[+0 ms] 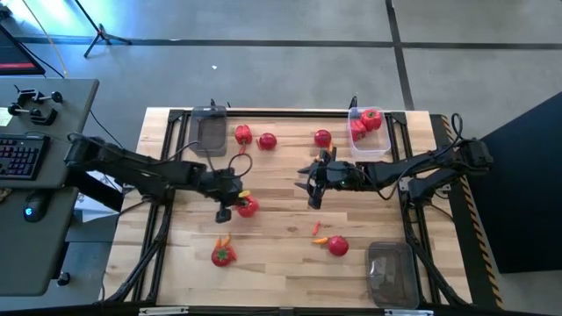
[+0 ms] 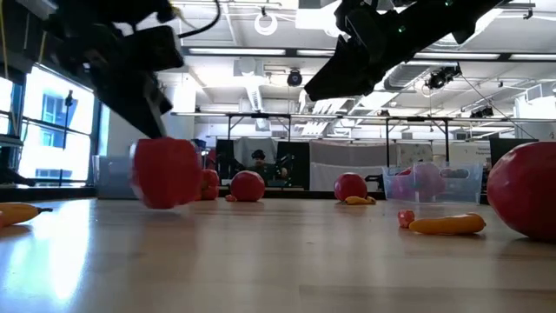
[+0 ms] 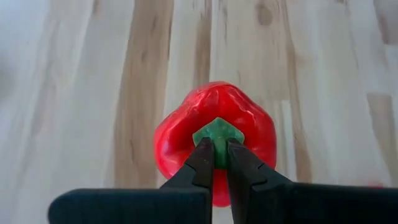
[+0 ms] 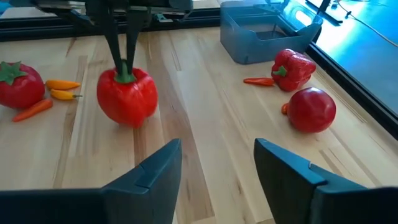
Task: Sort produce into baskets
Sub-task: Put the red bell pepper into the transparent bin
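1. The glossy red pepper with a green stem is pinched at its stem by the left gripper, whose two dark fingers are pressed together on the green top. In the high view, the pepper is seen near the middle of the wooden desk, a little toward the left.

2. In the low view the pepper appears low, at or just above the desk surface; whether it is already lifted cannot be told with certainty.

3. The right gripper is held above the middle of the desk with its fingers spread and nothing between them.

4. Two red pieces are already kept in the translucent plastic basket at the far right. A second basket at the far left and a third one at the near right appear to hold nothing.

5. The step in hand is judged to be the carrying of the pepper to a basket. As only the thin stem is held, the pepper may swing or slip, so a slow, smooth lift is advised.

6. The pepper should be raised high enough to pass over the basket wall, and released only when it is low inside, so that it does not bounce out.

7. The small orange carrot-like pieces lying beside a red tomato should not be pushed during the move.
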You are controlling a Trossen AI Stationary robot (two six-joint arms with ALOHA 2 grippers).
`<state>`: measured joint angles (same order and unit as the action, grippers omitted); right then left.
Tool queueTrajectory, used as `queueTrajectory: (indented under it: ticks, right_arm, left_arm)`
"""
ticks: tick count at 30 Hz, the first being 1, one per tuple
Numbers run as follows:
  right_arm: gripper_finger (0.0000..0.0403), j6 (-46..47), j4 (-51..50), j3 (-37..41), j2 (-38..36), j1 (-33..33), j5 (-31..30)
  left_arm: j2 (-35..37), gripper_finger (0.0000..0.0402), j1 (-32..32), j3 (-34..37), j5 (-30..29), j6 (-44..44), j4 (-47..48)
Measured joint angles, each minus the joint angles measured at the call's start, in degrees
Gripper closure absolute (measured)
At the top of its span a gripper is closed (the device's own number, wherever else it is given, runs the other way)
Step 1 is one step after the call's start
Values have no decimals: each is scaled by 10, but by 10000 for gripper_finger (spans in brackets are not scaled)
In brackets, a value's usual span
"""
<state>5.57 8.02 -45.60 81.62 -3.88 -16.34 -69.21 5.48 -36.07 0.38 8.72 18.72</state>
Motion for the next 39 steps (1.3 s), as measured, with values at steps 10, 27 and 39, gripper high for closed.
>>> queueTrajectory:
  ticks: [10,27,39]
  right_arm:
    - [206,0,0,0,0,1,0]
    - [205,19,-5,0,0,1,17]
    - [194,25,118,0,89,0,53]
  left_arm:
    - [-123,395,-45,-93,11,-89,-3]
    - [-159,289,-61,-130,-4,-160,-28]
    - [-58,197,-55,-2,3,-134,-216]
